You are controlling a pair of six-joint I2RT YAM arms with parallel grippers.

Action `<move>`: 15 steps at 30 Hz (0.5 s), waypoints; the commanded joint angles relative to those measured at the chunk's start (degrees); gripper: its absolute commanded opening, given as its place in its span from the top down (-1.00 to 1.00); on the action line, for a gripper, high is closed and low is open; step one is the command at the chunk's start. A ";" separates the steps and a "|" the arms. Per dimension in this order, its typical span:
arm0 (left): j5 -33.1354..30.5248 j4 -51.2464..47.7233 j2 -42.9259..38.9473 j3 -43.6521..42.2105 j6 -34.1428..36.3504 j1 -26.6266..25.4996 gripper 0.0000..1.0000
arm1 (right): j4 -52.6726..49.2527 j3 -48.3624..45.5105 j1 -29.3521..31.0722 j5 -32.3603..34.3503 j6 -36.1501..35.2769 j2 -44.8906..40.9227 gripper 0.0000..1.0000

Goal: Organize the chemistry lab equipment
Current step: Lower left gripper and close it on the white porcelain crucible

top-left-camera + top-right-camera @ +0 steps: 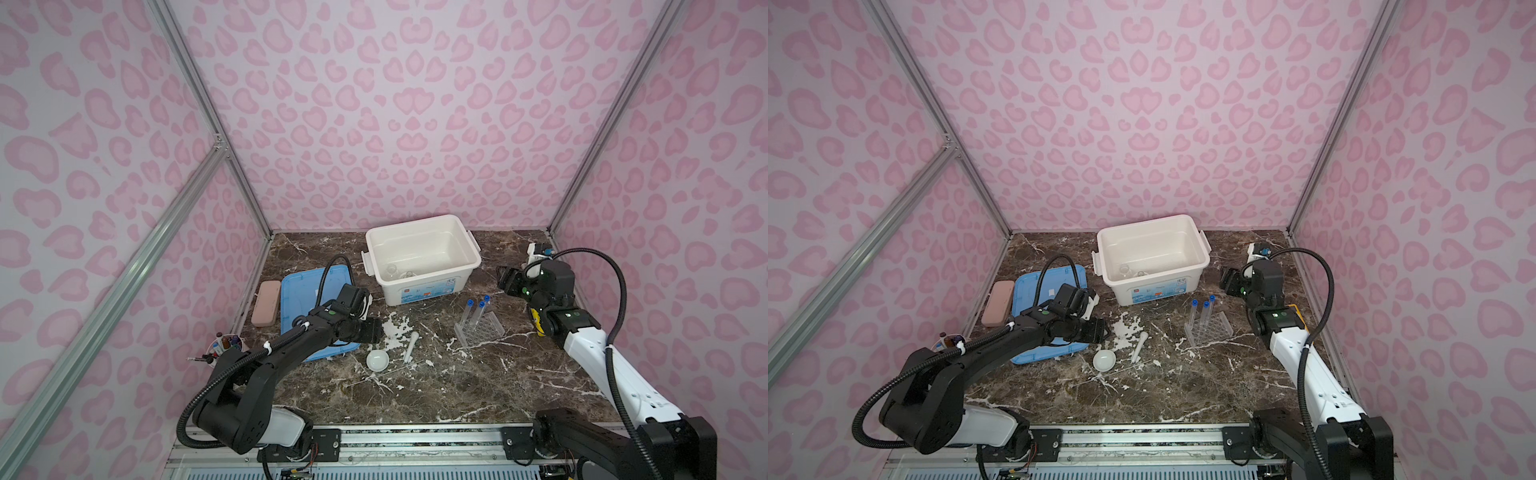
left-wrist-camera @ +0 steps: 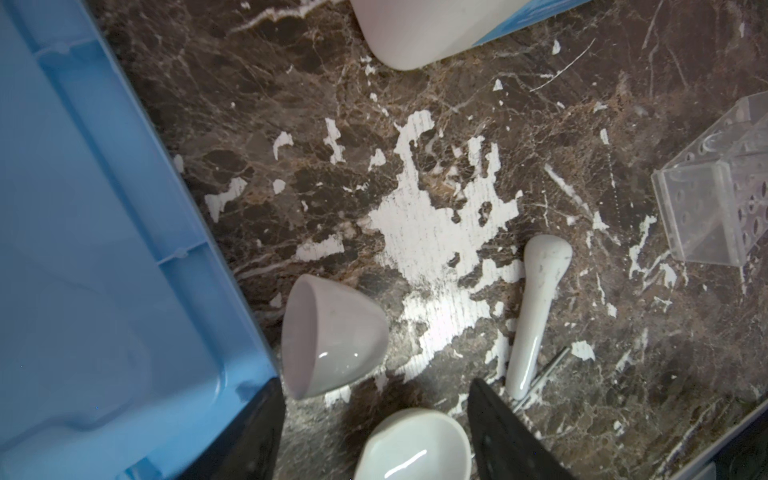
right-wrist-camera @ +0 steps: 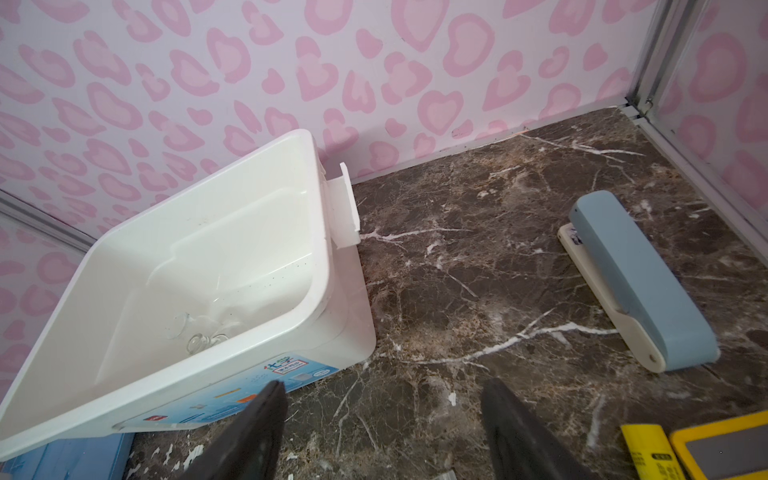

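Nearest the robot, at about 7 o'clock from the middle of the counter (image 1: pixel 457 386), the white dish (image 1: pixel 377 360) is sitting upright. The pestle (image 1: pixel 411 347) is lying flat at its 2 o'clock, apart from it. The left fingers (image 2: pixel 511 436) are hovering low over this group, spread wide and pinching nothing. In the left wrist view the dish is showing between them, and the small white cup (image 2: pixel 332 336) is lying on its side just beyond, beside the corner of the blue lid (image 1: pixel 299 299) (in both top views the arm is hiding the cup).

At 3 o'clock the clear rack (image 1: pixel 480 330) is standing with three blue-capped tubes (image 1: pixel 476 309) leaning in it. Farther back, at 2 o'clock, the right fingers (image 3: pixel 523 436) are hanging spread and empty beside the white box (image 1: pixel 419 286). The box is sitting open at 12 o'clock with clear glassware (image 1: pixel 397 272) already lying in its near corner.

The packing looks partly done, and the step in hand seems to be picking up one of the white pieces, either cup or dish. The next move is calling for settling on one, lowering the fingers astride its wall, closing gently on the smooth ceramic, then lifting clear of the box's rim toward 12 o'clock.
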 commanded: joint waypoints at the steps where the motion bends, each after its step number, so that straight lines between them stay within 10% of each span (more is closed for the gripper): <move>1: 1.24 2.04 0.88 0.07 0.71 0.19 -0.39 | -0.35 0.27 -0.02 0.10 -0.17 0.00 -0.51; 15: 3.58 3.05 5.40 1.51 1.00 0.29 -0.03 | -0.72 0.50 -0.02 0.47 -0.56 -0.18 -0.51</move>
